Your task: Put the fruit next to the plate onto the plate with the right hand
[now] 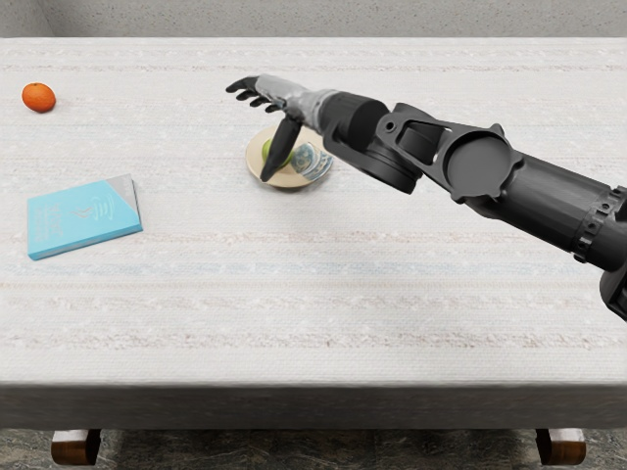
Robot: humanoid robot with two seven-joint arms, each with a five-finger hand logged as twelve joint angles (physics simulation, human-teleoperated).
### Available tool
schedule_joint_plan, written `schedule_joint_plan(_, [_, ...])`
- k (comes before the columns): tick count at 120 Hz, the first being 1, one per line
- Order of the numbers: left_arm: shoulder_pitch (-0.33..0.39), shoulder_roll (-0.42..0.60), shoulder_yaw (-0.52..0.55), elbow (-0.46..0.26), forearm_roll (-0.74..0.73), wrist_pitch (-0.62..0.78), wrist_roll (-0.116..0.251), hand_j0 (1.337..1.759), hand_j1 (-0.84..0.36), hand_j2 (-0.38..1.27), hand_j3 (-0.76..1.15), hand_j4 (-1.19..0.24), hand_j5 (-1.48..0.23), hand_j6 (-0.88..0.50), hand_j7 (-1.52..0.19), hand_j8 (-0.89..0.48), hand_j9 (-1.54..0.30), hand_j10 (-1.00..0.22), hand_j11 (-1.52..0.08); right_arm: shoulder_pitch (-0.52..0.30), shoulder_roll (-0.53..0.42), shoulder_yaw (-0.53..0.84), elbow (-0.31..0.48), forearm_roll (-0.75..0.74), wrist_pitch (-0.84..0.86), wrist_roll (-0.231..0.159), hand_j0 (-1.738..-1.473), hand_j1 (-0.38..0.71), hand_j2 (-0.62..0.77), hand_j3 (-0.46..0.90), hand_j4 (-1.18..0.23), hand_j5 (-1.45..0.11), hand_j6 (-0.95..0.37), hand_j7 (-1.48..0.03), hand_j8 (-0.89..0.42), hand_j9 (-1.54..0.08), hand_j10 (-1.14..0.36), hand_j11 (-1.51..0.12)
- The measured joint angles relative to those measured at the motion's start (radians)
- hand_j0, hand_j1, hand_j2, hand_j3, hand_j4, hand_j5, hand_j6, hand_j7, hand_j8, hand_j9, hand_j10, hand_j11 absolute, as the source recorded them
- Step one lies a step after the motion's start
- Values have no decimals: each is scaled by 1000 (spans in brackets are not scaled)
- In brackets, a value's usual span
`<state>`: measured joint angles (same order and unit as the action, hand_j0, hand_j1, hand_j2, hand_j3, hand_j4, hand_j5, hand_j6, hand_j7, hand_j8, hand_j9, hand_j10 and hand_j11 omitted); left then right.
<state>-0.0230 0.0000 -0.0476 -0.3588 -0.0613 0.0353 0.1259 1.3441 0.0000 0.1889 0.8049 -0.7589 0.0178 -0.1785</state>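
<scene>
My right hand (282, 100): fingers spread apart, gripping nothing; it hovers over the plate's far edge, thumb pointing down.
Green fruit (266, 150): lies on the plate's left part, half hidden behind my thumb; whether they touch, I cannot tell.
Plate (286, 179): tan, mid-table.
Orange (38, 97): far-left, well apart from the plate.
Blue book (83, 216): flat, at left.

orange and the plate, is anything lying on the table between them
No. In the head view the table between the orange and the plate is bare; the blue book lies off that line.
</scene>
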Motion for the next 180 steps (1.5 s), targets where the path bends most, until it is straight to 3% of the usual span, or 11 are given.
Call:
schedule_joint_plan(10, [0, 0, 0, 0, 0, 0, 0, 1658, 349, 0, 0, 0, 0, 0, 0, 0, 0, 0, 0, -2, 0, 1, 25, 13, 26, 25, -1658, -230, -18, 0, -104, -135, -105, -135, -100, -135, -99, -135])
schedule_joint_plan(28, [0, 0, 0, 0, 0, 0, 0, 1658, 349, 0, 0, 0, 0, 0, 0, 0, 0, 0, 0, -33, 0, 3, 69, 29, 56, 132, -1658, -292, -8, 0, -50, -65, -51, -65, -48, -65, -47, -65])
schedule_joint_plan(40, [0, 0, 0, 0, 0, 0, 0, 1658, 349, 0, 0, 0, 0, 0, 0, 0, 0, 0, 0, -113, 0, 64, 82, 35, 139, 195, -1658, -314, -5, 0, -31, -40, -32, -40, -30, -40, -29, -40])
schedule_joint_plan(54, [0, 0, 0, 0, 0, 0, 0, 1658, 349, 0, 0, 0, 0, 0, 0, 0, 0, 0, 0, -222, 0, 196, 87, 46, 304, 222, -1658, -330, -2, 0, -18, -22, -18, -22, -17, -22, -16, -22])
schedule_joint_plan(74, [0, 0, 0, 0, 0, 0, 0, 1658, 349, 0, 0, 0, 0, 0, 0, 0, 0, 0, 0, -277, -3, 271, 89, 166, 509, 239, -1658, -341, -1, 0, -8, -10, -8, -10, -8, -10, -7, -10])
schedule_joint_plan(118, [0, 0, 0, 0, 0, 0, 0, 1658, 349, 0, 0, 0, 0, 0, 0, 0, 0, 0, 0, -457, -273, 410, 90, 241, 591, 405, -1658, -348, 1, 0, -1, -2, -1, -2, -1, -2, -1, -2])
schedule_joint_plan(138, [3, 0, 0, 0, 0, 0, 0, 1658, 349, 0, 0, 0, 0, 0, 0, 0, 0, 0, 0, -544, -401, 499, 90, 247, 593, 429, -1658, -349, 2, 0, 0, -1, 0, -1, 0, -1, 0, -1])
schedule_joint_plan(180, [-2, 0, 0, 1, 0, 0, 0, 1658, 349, 0, 0, 0, 0, 0, 0, 0, 0, 0, 0, -794, -676, 729, 87, 327, 593, 434, -1658, -349, 3, 0, 0, 0, 1, 0, 1, 0, 1, 0])
